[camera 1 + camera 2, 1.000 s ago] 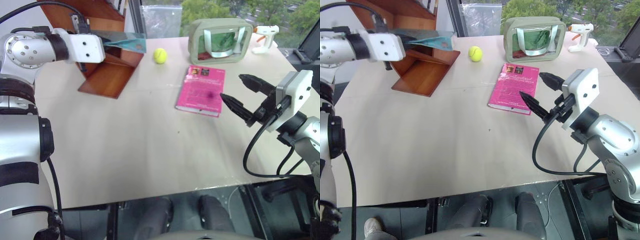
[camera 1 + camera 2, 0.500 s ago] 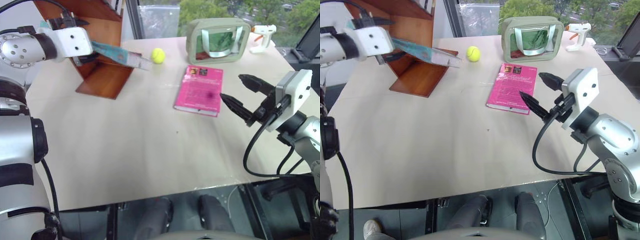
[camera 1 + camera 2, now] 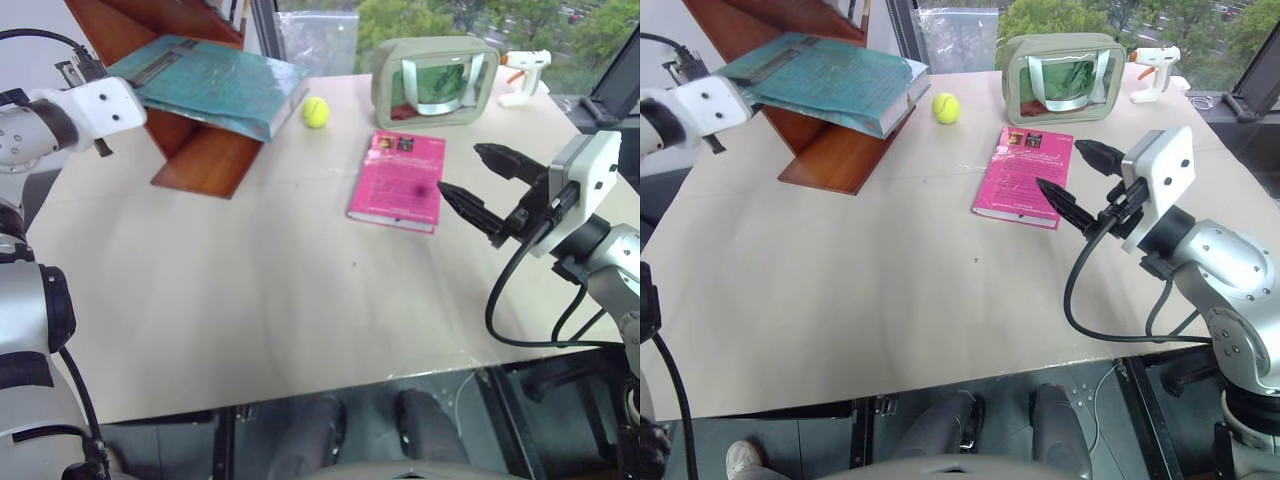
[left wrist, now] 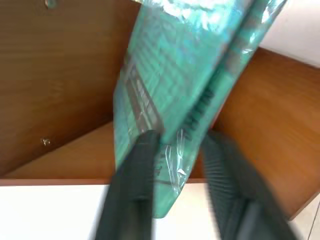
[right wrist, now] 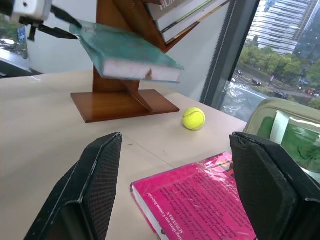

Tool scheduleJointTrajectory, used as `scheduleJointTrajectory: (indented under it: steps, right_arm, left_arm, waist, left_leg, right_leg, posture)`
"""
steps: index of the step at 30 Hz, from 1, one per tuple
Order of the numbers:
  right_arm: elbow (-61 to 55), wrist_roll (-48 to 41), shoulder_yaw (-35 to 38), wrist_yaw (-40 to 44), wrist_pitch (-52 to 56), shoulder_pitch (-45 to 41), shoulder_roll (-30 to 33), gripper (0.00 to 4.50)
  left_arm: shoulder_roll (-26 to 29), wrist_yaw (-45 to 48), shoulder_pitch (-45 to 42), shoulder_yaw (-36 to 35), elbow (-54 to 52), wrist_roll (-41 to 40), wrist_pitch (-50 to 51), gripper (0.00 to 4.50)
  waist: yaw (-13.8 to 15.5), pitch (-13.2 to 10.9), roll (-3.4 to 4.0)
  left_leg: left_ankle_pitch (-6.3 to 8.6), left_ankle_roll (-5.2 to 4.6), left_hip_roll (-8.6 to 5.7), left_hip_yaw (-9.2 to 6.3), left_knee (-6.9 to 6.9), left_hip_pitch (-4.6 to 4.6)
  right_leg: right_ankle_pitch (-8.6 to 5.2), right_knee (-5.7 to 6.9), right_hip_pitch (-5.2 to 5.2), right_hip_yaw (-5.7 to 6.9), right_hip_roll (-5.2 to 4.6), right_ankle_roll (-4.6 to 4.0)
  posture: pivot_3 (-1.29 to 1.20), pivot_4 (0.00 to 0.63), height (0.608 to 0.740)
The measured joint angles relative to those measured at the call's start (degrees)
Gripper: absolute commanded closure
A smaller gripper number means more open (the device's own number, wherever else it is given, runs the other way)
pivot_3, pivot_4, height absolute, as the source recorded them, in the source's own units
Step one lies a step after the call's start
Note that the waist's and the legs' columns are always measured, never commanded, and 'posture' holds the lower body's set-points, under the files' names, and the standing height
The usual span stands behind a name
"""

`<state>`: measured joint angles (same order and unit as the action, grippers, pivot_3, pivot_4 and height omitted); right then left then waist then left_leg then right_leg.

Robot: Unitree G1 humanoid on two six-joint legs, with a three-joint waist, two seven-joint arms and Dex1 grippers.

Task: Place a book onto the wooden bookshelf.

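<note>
The book (image 3: 205, 84) is held in the air by the left claw (image 4: 177, 150), whose two black fingers are closed on one edge of the cover, as is seen in the left wrist view. The book lies nearly flat, lifted above the table (image 3: 300, 300), and it hangs over the base board of the wooden bookshelf (image 3: 205, 160), with its free end close to the tennis ball (image 3: 318, 111). From the right wrist view, a clear gap is visible between the book and the base board, so it is not yet resting on any shelf. The step in hand is judged to be the carrying of the book to the shelf. For the next move, the book probably must be tilted to match the slanted boards and slid in before the grip is released. The right claw (image 3: 487, 187) is kept wide open and empty, near the pink book (image 3: 400, 182).
</note>
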<state>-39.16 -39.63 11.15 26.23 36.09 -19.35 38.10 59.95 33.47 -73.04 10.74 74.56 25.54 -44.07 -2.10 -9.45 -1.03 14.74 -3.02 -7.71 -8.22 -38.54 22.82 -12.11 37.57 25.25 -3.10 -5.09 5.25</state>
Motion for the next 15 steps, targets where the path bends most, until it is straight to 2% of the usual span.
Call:
scheduleJointTrajectory:
  steps: [15]
  right_arm:
    - [-1.78,-0.20,0.46,-1.61,1.09,1.94,0.00,0.93]
  left_arm:
    - [-0.96,-8.68,-4.47,5.45,0.24,7.19,8.23,4.47]
  waist:
    - [0.06,0.01,-0.01]
  left_leg:
    - [0.00,0.00,0.00,0.00,0.00,0.00]
  right_leg:
    - [0.00,0.04,0.01,0.01,0.00,0.00]
  posture:
    - [0.00,0.150,0.740]
